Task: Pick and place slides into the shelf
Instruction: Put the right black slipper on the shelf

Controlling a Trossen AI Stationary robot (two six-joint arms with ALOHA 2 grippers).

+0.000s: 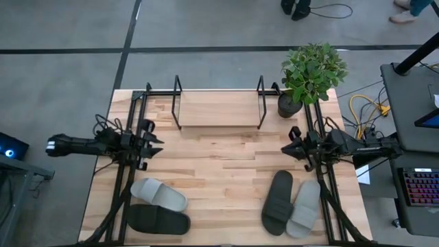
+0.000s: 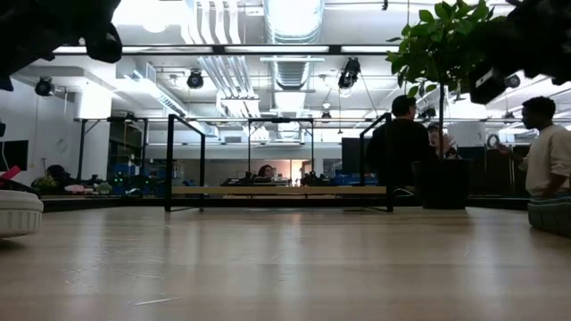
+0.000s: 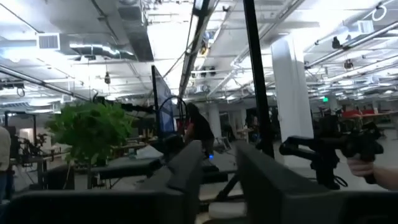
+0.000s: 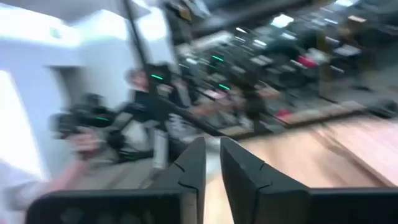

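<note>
Four slides lie sole down on the table's near part: a light grey slide (image 1: 159, 194) and a black slide (image 1: 159, 219) at near left, a dark grey slide (image 1: 278, 201) and a light grey slide (image 1: 305, 208) at near right. The shelf (image 1: 219, 110) stands at the far middle, its wooden board (image 2: 281, 190) between black wire end loops. My left gripper (image 1: 156, 142) hovers over the left side, above and beyond the left pair, fingers (image 3: 186, 171) apart and holding nothing. My right gripper (image 1: 287, 147) hovers over the right side, beyond the right pair, with a narrow gap between its fingers (image 4: 194, 168).
A potted plant (image 1: 312, 75) stands at the far right corner, beside the shelf's right end. Bare wood (image 1: 219, 171) lies between the two pairs of slides and in front of the shelf. People stand in the room beyond the table (image 2: 401, 143).
</note>
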